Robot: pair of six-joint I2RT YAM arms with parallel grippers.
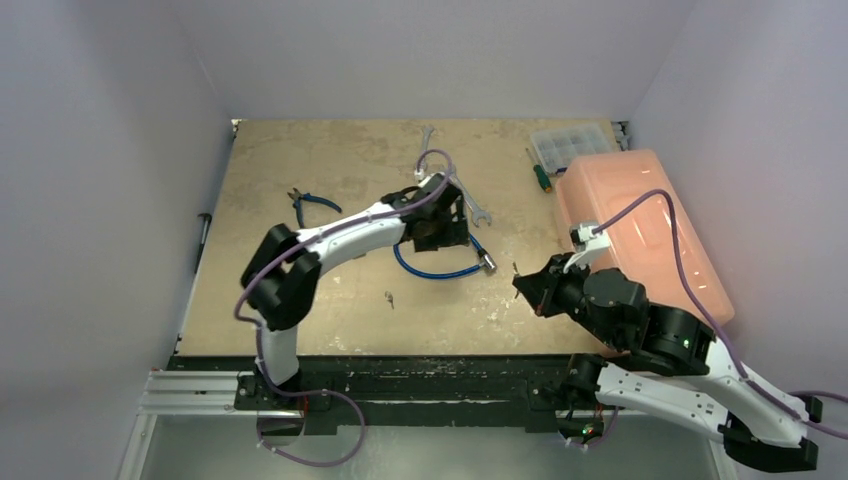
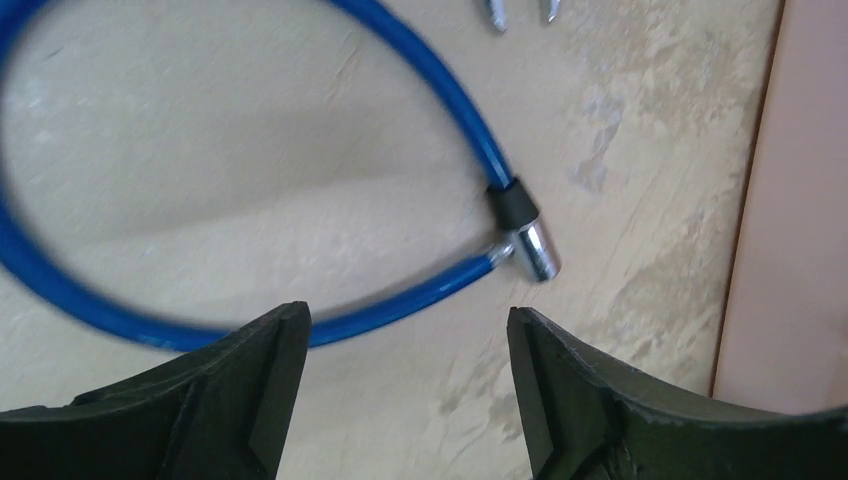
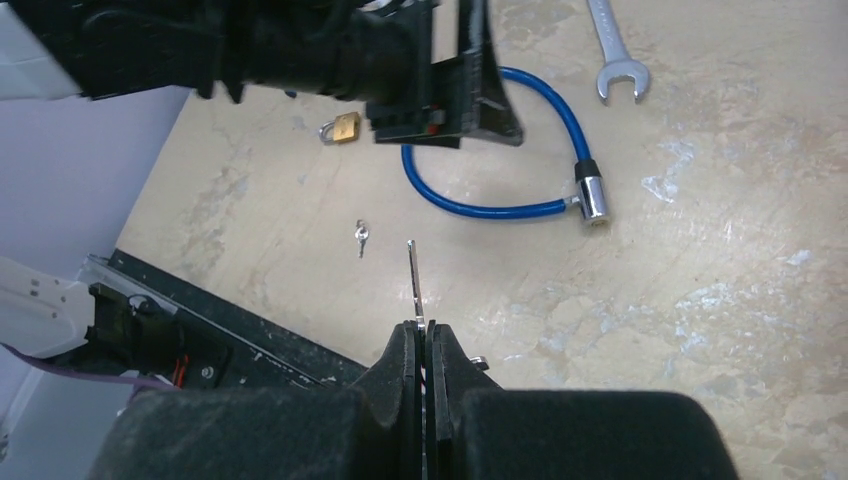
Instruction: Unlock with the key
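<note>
- Key sticks out from the tightly pinched right gripper, near the blue cable lock.
- Left gripper hovers above that lock, jaws spread, empty.

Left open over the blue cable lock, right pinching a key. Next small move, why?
Probably lower the left gripper and close it on the cable lock at its silver barrel: its jaws stand open above it, and the right gripper, shut on the key with the blade sticking out, needs a steadied keyhole.
</note>
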